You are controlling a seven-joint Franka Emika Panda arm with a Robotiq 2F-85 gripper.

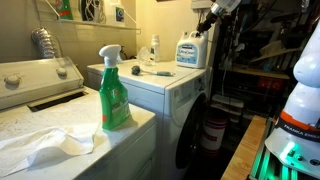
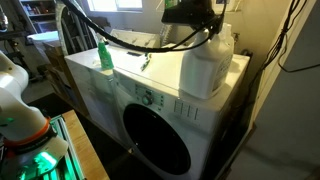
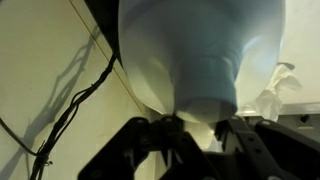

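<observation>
End effector [image 3: 200, 130] comes down at a slant onto the handle of the large white detergent jug [image 2: 210, 65]. The wrist view shows why: its two dark fingers [image 3: 160, 135] stand on either side of the pale handle. That is the narrowest part of the jug and likely the only part they could span, while the wide body swells away beyond it. The fingers look close against the handle, but the contact itself is lost in shadow, so I cannot tell whether they are clamped on it or merely bracketing it. In both exterior views the jug stands upright with its base seemingly flat on the tabletop [image 2: 150, 68], the white top of a front-loading machine, near the front edge. This suggests it bears its own weight rather than hanging from the arm. The slanted approach also seems to keep the arm's looping black cables [image 2: 120, 38] lifted off the surface. In an exterior view, a small white bottle [image 1: 153, 48] and a long-handled brush [image 1: 160, 71] sit further along the tabletop, apart from the jug. A green spray bottle [image 1: 113, 90] stands upright on the neighbouring machine, well apart from the jug and near a crumpled white cloth [image 1: 50, 145].
</observation>
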